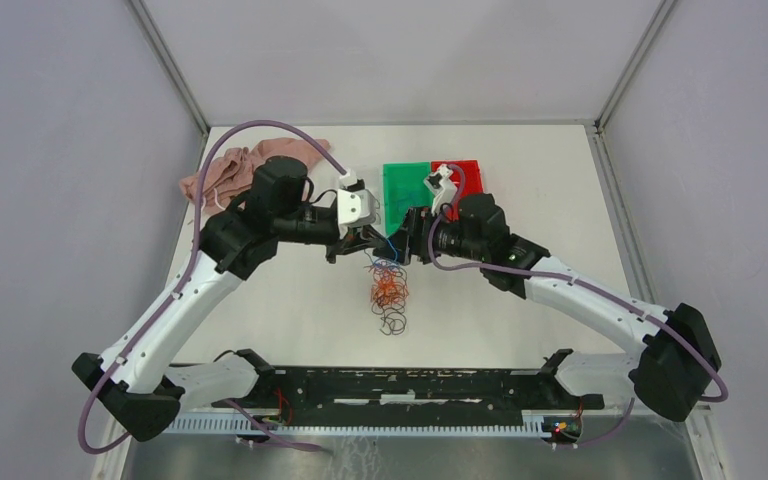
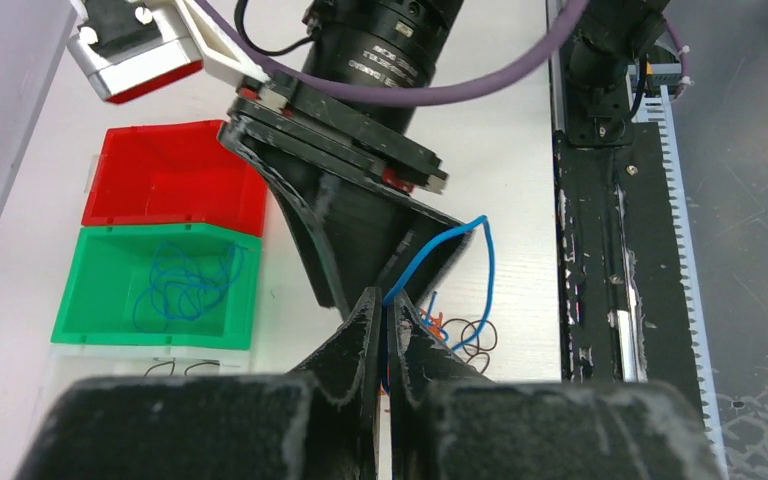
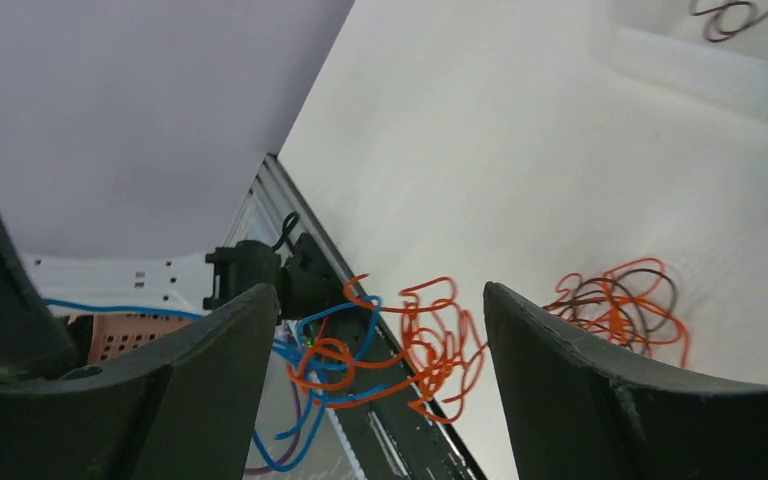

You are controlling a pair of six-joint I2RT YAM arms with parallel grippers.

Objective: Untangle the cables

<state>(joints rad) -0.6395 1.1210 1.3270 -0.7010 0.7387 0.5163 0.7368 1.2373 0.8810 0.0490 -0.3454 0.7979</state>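
The cables [image 1: 390,288] hang as a small wad of orange-red, blue and dark wires under both grippers at the table's middle, and their lower loops lie on the table. My left gripper [image 1: 367,248] [image 2: 388,302] is shut on a blue cable [image 2: 472,262], which loops up and right from its tips. Facing it, my right gripper [image 1: 406,246] [image 3: 375,295] stands open. Orange and blue strands [image 3: 400,345] dangle between its fingers [image 3: 215,350] without touching them. A second clump of orange and dark wires [image 3: 620,300] rests on the table beyond.
A green bin [image 1: 406,186] [image 2: 95,300] holds several blue wires, with a red bin [image 1: 467,172] [image 2: 175,205] next to it. A white bin [image 2: 90,360] holds dark wires. A pink cloth [image 1: 232,170] lies at the back left. A black rail [image 1: 410,385] runs along the near edge.
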